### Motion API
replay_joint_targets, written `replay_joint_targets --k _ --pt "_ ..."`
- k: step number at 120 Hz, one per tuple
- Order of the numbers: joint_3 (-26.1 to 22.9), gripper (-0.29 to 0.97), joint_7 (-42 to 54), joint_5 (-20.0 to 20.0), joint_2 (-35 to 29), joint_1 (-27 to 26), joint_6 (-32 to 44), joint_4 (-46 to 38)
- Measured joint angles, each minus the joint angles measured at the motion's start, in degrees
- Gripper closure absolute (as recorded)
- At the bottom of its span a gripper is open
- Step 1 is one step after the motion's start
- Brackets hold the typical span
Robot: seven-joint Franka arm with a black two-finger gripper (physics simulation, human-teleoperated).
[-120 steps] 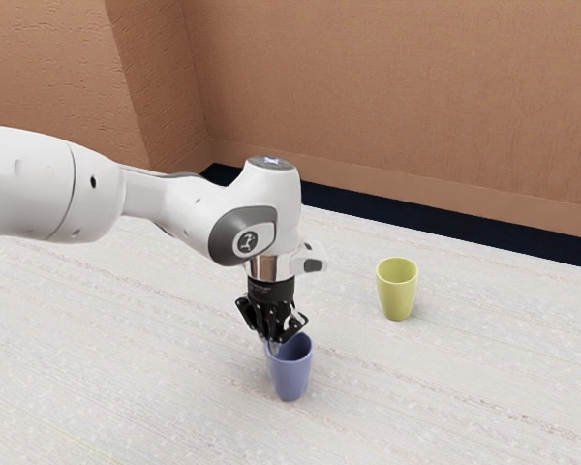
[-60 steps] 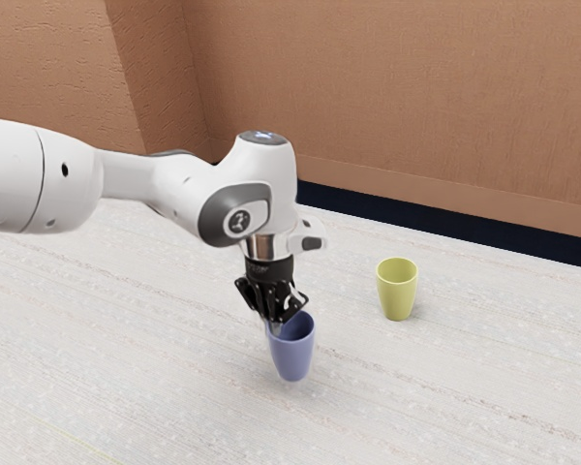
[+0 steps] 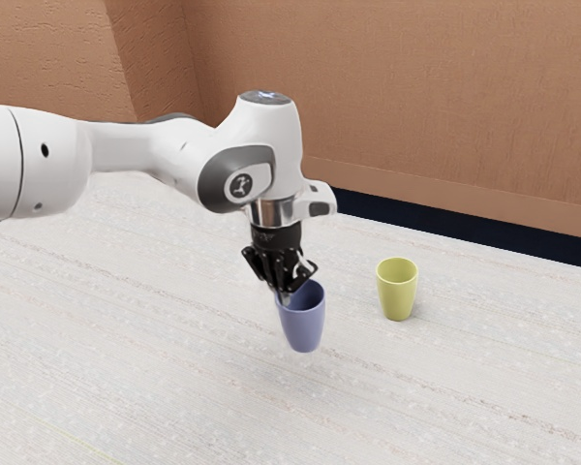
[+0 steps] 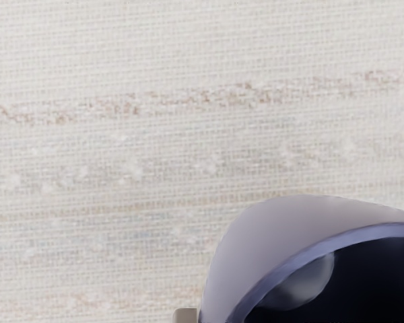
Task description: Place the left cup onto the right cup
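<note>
A blue-violet cup point(image 3: 302, 318) hangs clear of the pale table point(image 3: 126, 368), tilted slightly, with my black gripper point(image 3: 288, 288) shut on its rim. The same cup point(image 4: 303, 262) looms large and blurred just under my hand in the wrist view, its dark inside showing. A yellow-green cup point(image 3: 396, 288) stands upright on the table toward the exterior view's right, about a cup's width from the held one and slightly farther back.
Brown walls point(image 3: 416, 87) rise behind the table, with a dark strip point(image 3: 465, 225) along the table's far edge. Pale woven tabletop point(image 4: 155, 134) lies beneath my hand.
My gripper has lifted the blue-violet cup off the table and carried it up and a little toward the exterior view's right. The yellow-green cup has stayed put.
</note>
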Motion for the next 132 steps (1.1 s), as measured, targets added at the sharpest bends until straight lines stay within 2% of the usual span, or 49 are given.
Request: replay_joint_targets --k 73,132 --pt "-0.3 0.78 0.2 1.4 1.1 0.0 -7.2 8.7" --pt "-1.0 0.78 0.4 1.5 5.3 -1.0 -11.1 17.0"
